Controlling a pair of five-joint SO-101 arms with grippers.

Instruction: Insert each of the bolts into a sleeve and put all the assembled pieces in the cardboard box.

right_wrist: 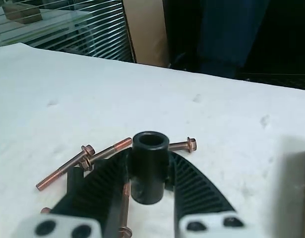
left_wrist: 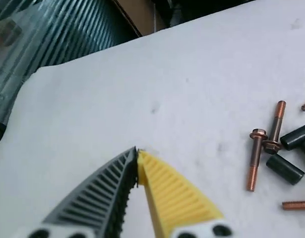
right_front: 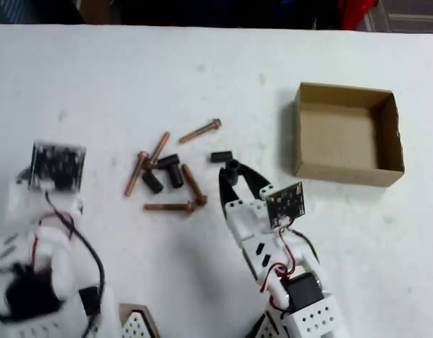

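Sleeve [right_wrist: 150, 166] gripped upright in the right claw [right_front: 234, 174], beside the pile on the white table [right_front: 96, 84]
A smooth black tube, bore up, between ribbed black fingers [right_wrist: 92, 193]; the left claw [left_wrist: 137, 151], grey and yellow, is clenched on nothing. Copper-coloured threaded bolts [right_front: 169, 207] with flanged heads lie scattered among other black sleeves [right_front: 175, 176]. The open-topped cardboard box [right_front: 346, 172] stands to the claw's right, brown floor showing

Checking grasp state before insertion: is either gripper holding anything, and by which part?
Right gripper holds a black sleeve upright, pinched across its side wall, open end up. Left gripper is shut on nothing.
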